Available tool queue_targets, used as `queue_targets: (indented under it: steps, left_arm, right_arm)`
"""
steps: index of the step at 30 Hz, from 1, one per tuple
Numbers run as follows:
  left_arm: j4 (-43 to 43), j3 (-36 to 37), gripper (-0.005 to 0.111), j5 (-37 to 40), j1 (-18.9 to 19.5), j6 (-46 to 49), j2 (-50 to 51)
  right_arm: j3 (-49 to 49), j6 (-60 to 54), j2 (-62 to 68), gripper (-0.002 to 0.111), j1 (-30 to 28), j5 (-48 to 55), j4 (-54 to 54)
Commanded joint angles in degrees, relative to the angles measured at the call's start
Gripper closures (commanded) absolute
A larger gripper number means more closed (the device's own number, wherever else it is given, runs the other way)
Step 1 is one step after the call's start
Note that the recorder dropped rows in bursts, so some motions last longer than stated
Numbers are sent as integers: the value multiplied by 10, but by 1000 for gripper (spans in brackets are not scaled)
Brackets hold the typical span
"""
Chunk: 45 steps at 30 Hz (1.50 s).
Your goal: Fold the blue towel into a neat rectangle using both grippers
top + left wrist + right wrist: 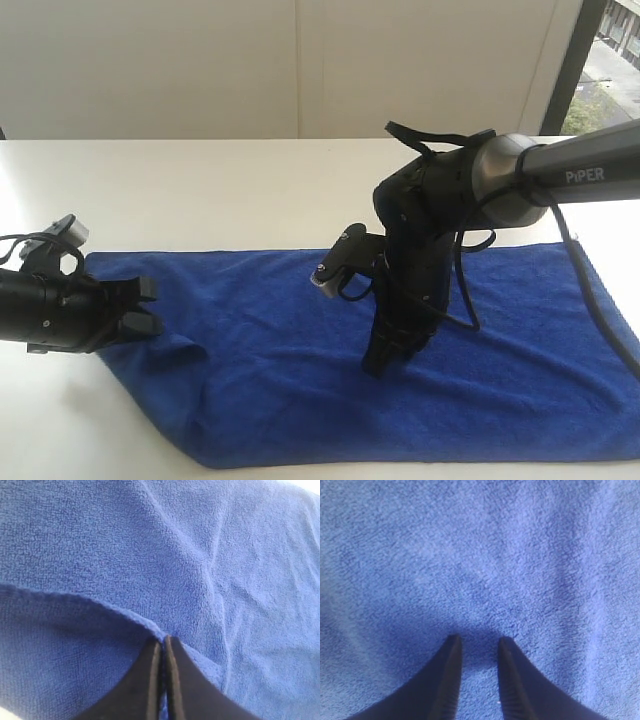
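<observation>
The blue towel [300,380] lies spread lengthwise across the white table, with a small raised fold at its left end. My left gripper [150,306] comes in low from the left and is shut on the towel's left hemmed edge. In the left wrist view its fingers [150,680] pinch the hem [100,605] of the towel [200,555] at the left gripper [163,641]. My right gripper [385,358] points straight down onto the towel's middle. In the right wrist view the right gripper [478,641] stands open, tips resting on the towel [480,555], nothing between them.
The white table [200,190] stretches bare behind the towel up to a pale wall. A window [610,60] shows at the back right. Black cables [465,300] loop off the right arm above the cloth. The towel's near edge runs close to the table's front.
</observation>
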Motion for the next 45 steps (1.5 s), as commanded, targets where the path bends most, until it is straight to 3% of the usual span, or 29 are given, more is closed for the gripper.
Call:
queue_targets:
  steps: [1,3,15,18,22,28,33,39,41,45]
  left_arm:
    - [9,-2,105,5,0,5,-3]
    - [41,-2,107,5,0,-3,-5]
    - [429,-2,107,52,0,-324,-100]
    - [637,-1,107,104,0,-497,-119]
    - [798,8,107,146,0,-627,-139]
    - [853,8,107,160,0,-655,-143]
    - [946,8,107,179,0,-717,-143]
    - [948,8,106,190,0,-714,-143]
    - [948,8,100,195,0,-709,-143]
    - [948,8,73,206,0,-698,-143]
  right_arm:
    - [3,2,13,82,-5,-9,6]
    - [3,2,13,82,-5,-6,6]
    - [3,2,13,82,-5,-11,8]
    - [3,2,13,82,-5,-15,8]
    - [3,2,13,82,-5,-18,8]
    - [3,2,13,82,-5,-25,8]
    - [3,2,13,82,-5,-25,8]
    - [3,2,13,82,-5,-25,8]
    - [3,2,13,82,-5,-25,8]
    - [3,2,13,82,-5,-23,8]
